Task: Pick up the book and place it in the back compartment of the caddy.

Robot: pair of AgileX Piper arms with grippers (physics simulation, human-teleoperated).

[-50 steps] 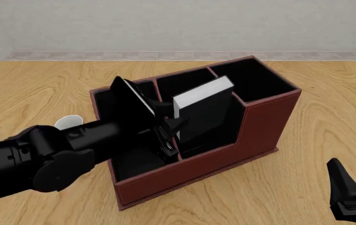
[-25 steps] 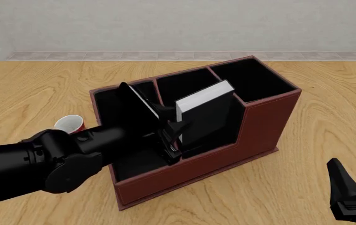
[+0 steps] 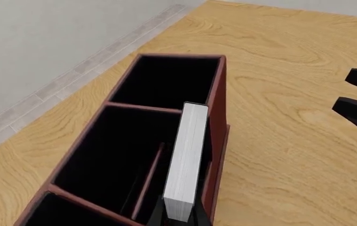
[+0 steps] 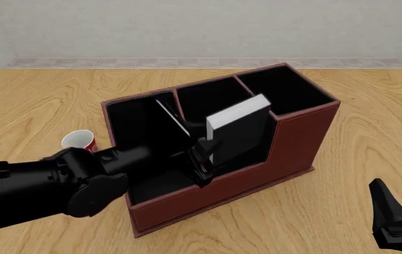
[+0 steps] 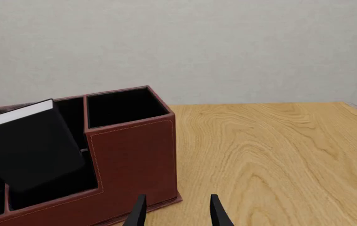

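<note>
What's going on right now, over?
Left pincer shut on book, tilted inside the caddy. Right pincer open, idle. Mug off to the side.

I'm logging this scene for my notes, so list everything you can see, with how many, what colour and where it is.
caddy: one, reddish-brown with black lining, middle of the table, divided into sections with a stepped wall.
book: one, black cover with white page edges, tilted inside the caddy's middle section, against the lowered wall.
mug: one, red and white, on the table to the left of the caddy, partly hidden by the left arm.
table: one, light wood grain, under everything.
wall: one, pale grey, behind the table.
left gripper: one, black, reaching into the caddy and shut on the book's lower end.
right gripper: one, black, open, low over the table at the near right, holding nothing.
</note>
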